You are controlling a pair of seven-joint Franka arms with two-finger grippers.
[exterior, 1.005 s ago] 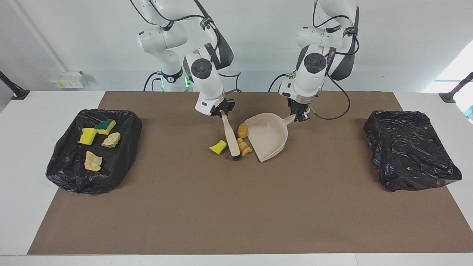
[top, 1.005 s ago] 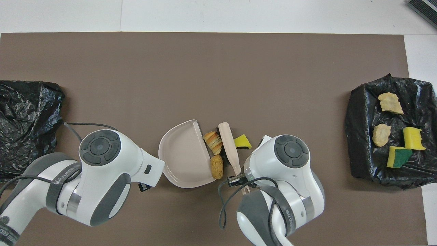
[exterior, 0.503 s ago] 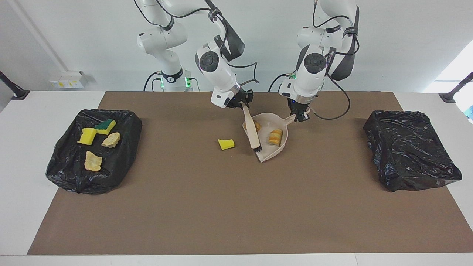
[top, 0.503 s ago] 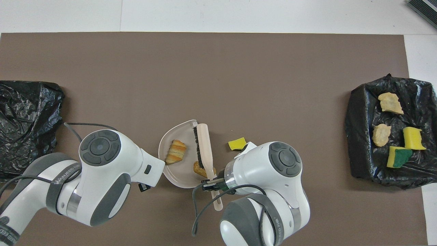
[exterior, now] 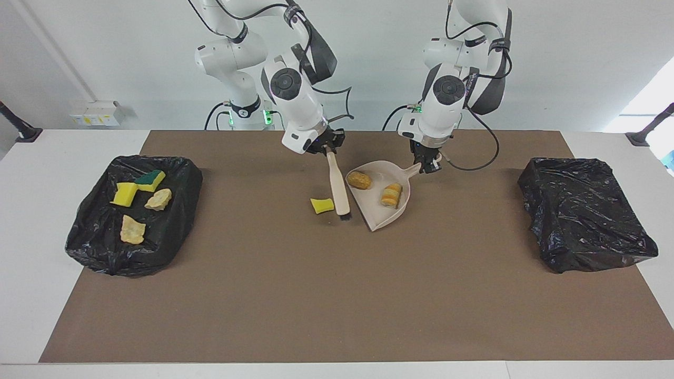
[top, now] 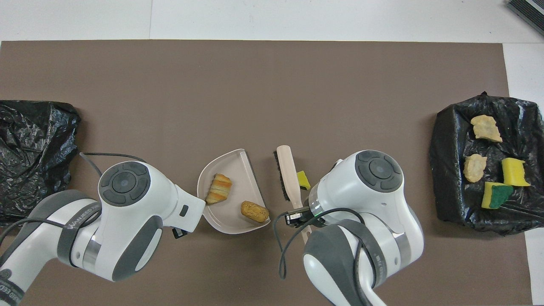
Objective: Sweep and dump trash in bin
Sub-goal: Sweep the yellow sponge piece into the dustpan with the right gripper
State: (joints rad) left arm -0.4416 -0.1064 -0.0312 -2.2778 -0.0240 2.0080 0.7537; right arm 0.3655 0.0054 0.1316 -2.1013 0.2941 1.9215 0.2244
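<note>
Facing view, right gripper [exterior: 327, 149]: upper middle of the frame, clamped on the handle of the brush [exterior: 338, 185], whose bristles are lifted off the table [exterior: 337, 295].
Left gripper [exterior: 429, 166]: just right of centre, closed on the handle of the beige dustpan [exterior: 388, 213].
Trash in dustpan: two bread-like lumps [exterior: 359, 180] lie inside it, below and left of the left gripper.
Trash on table: one yellow sponge piece [exterior: 321, 205] lies just beside the brush head, on the side away from the dustpan, below the right gripper.
Bins: black-lined bin [exterior: 134, 213] at frame left holds sponges and lumps; second black bag [exterior: 584, 221] at frame right.
</note>
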